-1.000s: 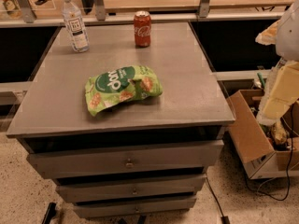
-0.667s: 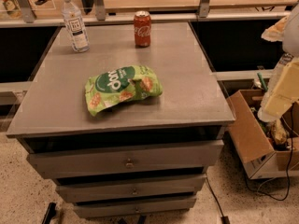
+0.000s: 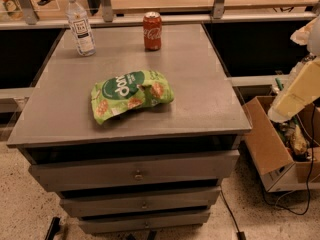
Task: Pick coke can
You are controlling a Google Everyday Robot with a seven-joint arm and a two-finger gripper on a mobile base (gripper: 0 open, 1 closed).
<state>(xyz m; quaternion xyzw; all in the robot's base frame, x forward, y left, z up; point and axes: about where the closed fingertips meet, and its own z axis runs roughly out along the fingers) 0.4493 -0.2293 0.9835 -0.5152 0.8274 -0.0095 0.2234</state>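
The coke can [image 3: 152,31] is red with white script and a silver top. It stands upright at the far middle of the grey cabinet top [image 3: 200,99]. My gripper [image 3: 310,34] is at the right edge of the view, off the cabinet's right side and well apart from the can, partly cut off by the frame. One of its open cream fingers hangs below.
A clear plastic bottle [image 3: 80,24] with a white cap stands at the far left, left of the can. A green snack bag [image 3: 131,95] lies mid-table in front of the can. An open cardboard box [image 3: 272,144] with clutter and cables sits on the floor at right. A railing runs behind the cabinet.
The arm at the right edge has shifted only slightly. The can, bottle and bag have not moved.
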